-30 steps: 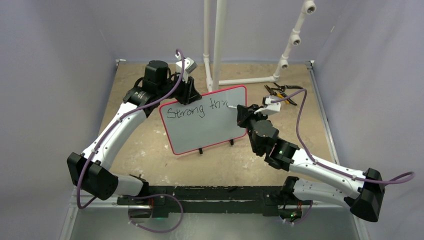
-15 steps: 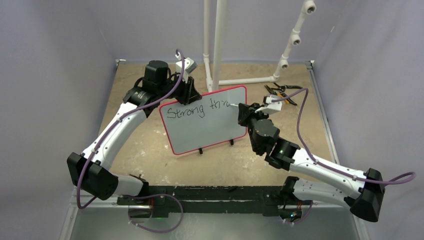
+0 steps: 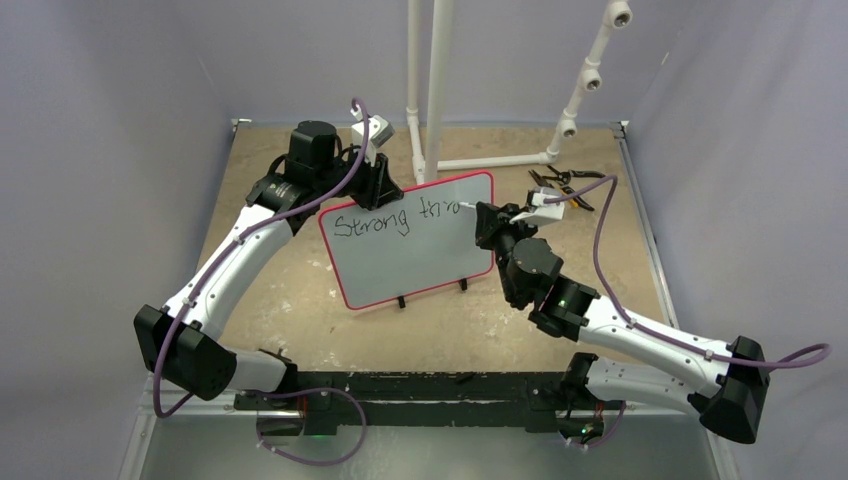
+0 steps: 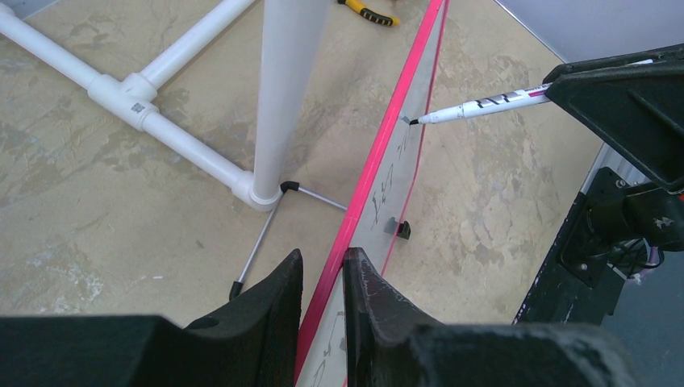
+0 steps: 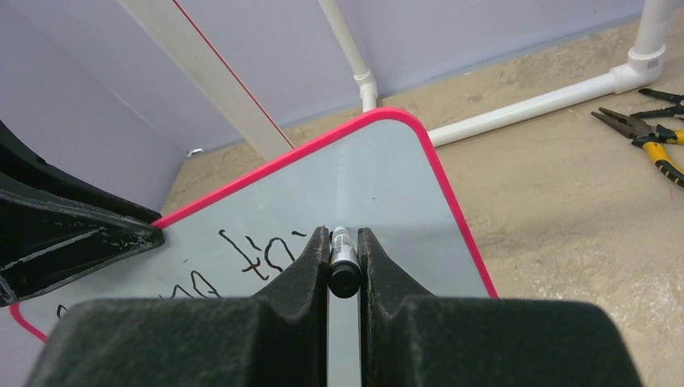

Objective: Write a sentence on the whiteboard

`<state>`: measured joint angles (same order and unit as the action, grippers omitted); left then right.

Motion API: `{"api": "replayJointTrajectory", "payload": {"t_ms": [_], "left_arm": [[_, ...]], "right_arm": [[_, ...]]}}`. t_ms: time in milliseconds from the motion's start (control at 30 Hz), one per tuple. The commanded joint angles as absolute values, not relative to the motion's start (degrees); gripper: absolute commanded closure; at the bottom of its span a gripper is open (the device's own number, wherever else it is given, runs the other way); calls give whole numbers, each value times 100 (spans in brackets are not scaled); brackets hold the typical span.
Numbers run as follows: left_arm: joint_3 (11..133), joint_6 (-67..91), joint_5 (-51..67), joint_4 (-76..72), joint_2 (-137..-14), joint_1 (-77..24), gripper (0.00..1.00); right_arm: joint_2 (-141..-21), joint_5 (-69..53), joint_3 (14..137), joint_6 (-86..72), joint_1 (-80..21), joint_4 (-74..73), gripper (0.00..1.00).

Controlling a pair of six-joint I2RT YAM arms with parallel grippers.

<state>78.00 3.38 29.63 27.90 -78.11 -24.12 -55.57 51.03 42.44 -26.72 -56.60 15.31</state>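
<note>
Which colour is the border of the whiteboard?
Bright pinkish red; the whiteboard border shows best in the right wrist view.

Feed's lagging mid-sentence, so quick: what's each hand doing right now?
Left hand: closed on the whiteboard's top edge.
Right hand: closed, holding the marker.

Tan table top [image 3: 300, 310], blotchy, with pale scuffs and a thin metal rim. Plain pale purple-grey walls close around it: one at 9 o'clock [image 3: 100, 150], one at 12 o'clock [image 3: 510, 60], one at 3 o'clock [image 3: 740, 150]. White plastic pipe frame [image 3: 437, 80] standing at 12 o'clock on the table, with two tall posts, a bar lying flat toward 1 o'clock and a slanted arm with little stubs. Pliers [image 3: 560, 183] with yellow and black handles lying flat at about 2 o'clock, near the pipe bar. Soft, even light all over.
</note>
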Motion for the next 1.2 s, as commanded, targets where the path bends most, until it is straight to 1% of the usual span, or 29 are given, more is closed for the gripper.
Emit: {"api": "replayJointTrajectory", "payload": {"t_ms": [0,400,833,1167], "left_arm": [[7766,397,2900,3093,-7805,-2426,100],[7752,457,2934,3024,-7871,-2426,100],[7754,464,2959,3070,-7936,-2426,100],[7773,501,2962,3102,-7932,-2426,100]], "right_arm": [[-5665,4997,4521,-2522,-5643,1869,100],[-5634,4903,4465,-2593,-5643,1748,100],[-4958,4443,4210,-2261,-5627,1667,100],[-4661,3898,4040,-2101,-5155,1727,100]]}}
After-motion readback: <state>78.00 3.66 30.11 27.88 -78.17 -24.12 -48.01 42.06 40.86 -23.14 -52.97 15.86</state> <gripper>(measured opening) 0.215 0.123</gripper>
